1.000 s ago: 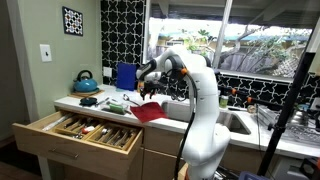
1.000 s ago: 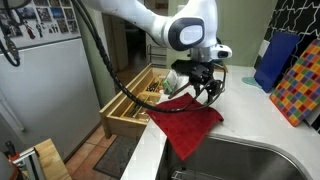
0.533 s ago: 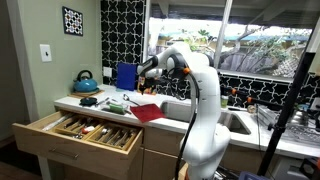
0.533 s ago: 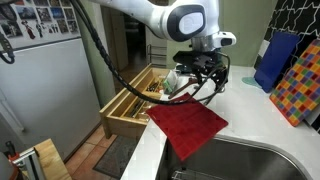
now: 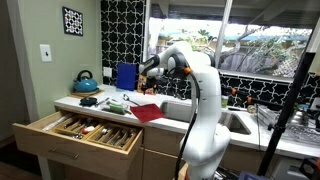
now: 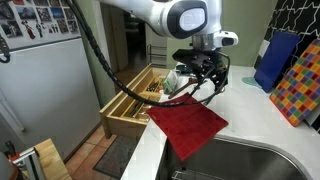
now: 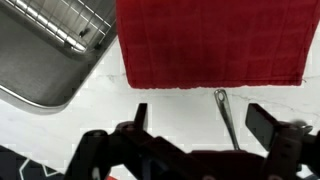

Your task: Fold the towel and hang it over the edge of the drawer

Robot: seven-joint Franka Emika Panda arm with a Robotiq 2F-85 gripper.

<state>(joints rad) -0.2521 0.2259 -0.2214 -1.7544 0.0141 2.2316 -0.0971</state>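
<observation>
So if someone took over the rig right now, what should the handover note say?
Tool: open, empty, hovering just above the towel.
Towel: lying flat on the counter beside the sink, not on the drawer.
Drawer: pulled open, utensils inside, no towel on its edge.
Done: towel laid out; whether it is folded is unclear.
Left: fold if needed, grasp it, hang it over the drawer's edge.

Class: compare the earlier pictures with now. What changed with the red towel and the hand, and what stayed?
The hand let go of the towel's lifted edge, opened and rose slightly. The towel settled flat on the counter. The drawer stayed open.
</observation>
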